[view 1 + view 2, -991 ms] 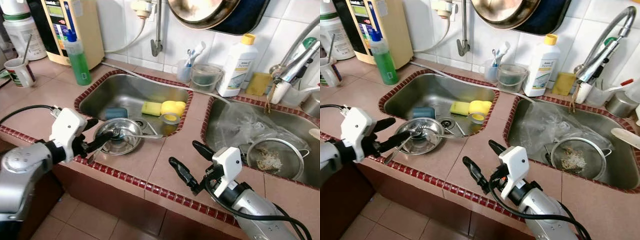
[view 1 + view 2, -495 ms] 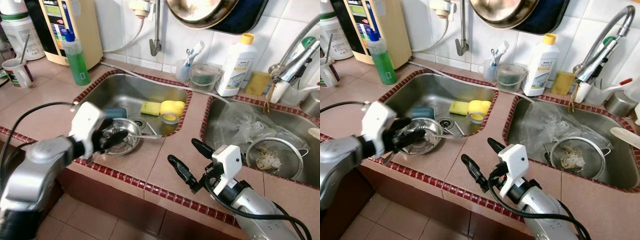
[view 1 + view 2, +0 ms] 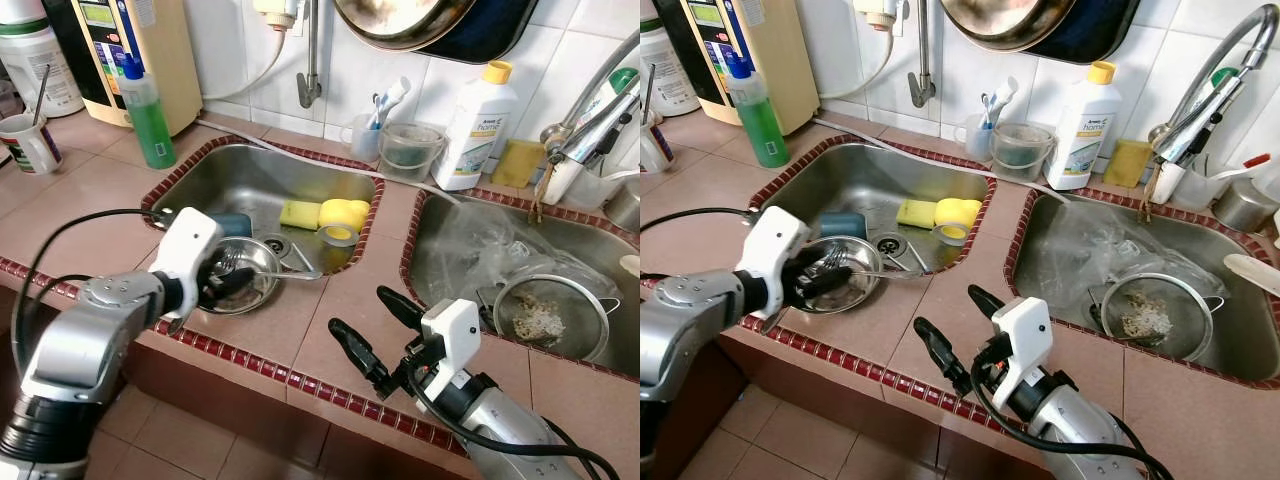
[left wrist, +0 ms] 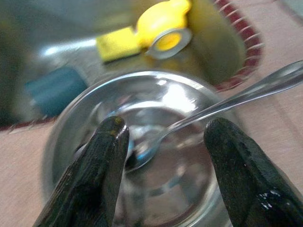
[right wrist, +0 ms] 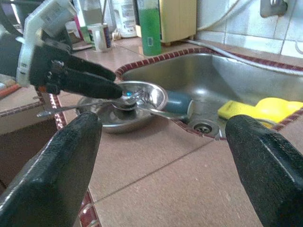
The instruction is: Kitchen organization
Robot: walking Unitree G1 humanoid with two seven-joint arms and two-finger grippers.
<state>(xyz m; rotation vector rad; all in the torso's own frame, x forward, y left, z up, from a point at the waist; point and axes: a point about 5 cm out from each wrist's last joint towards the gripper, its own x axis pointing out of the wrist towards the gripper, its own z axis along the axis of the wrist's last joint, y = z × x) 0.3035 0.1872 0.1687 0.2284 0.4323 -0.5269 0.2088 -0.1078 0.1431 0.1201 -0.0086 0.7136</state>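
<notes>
Left claw (image 4: 161, 142) is spread open over the bowl (image 3: 245, 272) perched half off the counter (image 3: 300, 320) into the sink (image 3: 260, 180), so a sloppy pinch on the spoon (image 4: 227, 101) could tip it in; right claw (image 3: 365, 325) hovers open too.

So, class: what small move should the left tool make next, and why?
Probably close on the spoon. The left tool hangs open over the bowl, its fingers either side of the spoon's bowl end, nothing gripped yet.
</notes>
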